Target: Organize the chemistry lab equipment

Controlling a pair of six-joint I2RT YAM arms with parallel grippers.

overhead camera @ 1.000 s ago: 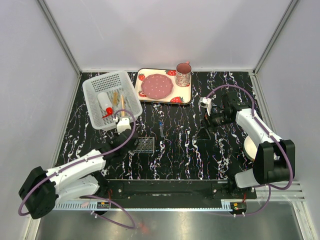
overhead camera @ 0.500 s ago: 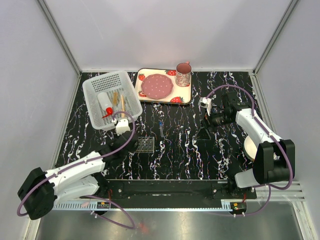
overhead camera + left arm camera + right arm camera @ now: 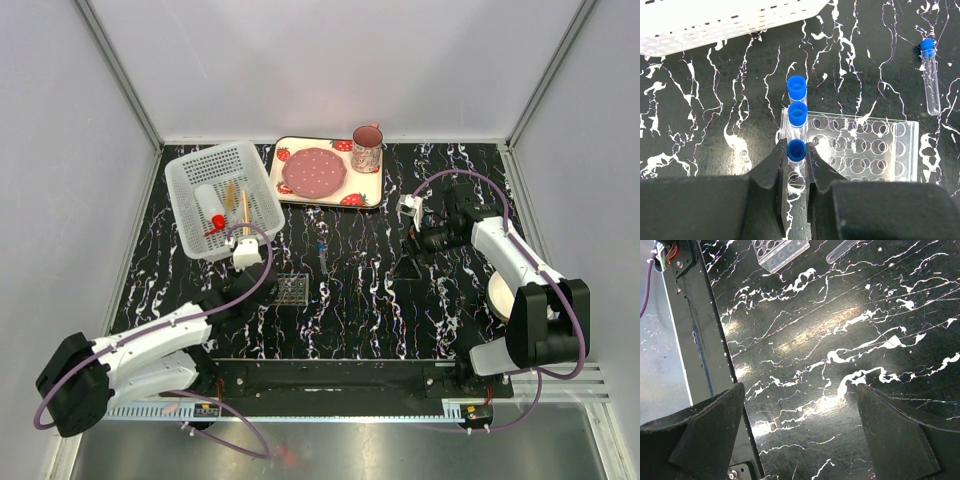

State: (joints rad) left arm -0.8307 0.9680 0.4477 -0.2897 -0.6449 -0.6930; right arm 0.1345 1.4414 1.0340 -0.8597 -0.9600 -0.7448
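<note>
My left gripper [image 3: 796, 156] is shut on a blue-capped tube [image 3: 796, 148] standing in the left column of the clear grid rack [image 3: 865, 150]. Two more blue-capped tubes [image 3: 797, 100] stand in that column just beyond it. A fourth tube [image 3: 930, 75] lies loose on the table to the right of the rack. From above, the left gripper [image 3: 268, 286] sits at the rack's [image 3: 292, 288] left edge. The white basket [image 3: 190, 170] holds a red-capped white bottle [image 3: 211, 208] and wooden sticks [image 3: 238, 199]. My right gripper [image 3: 408, 262] hangs open over bare table, nothing between its fingers [image 3: 705, 430].
A strawberry tray [image 3: 368, 190] with a pink plate and mug stands at the back centre. A cream bowl [image 3: 496, 294] lies partly hidden under the right arm. The basket's rim [image 3: 730, 25] is close beyond the rack. Dark marbled table surrounds the rack.
The left wrist has stayed in place at the rack, still holding the tube. The right arm has not moved.
</note>
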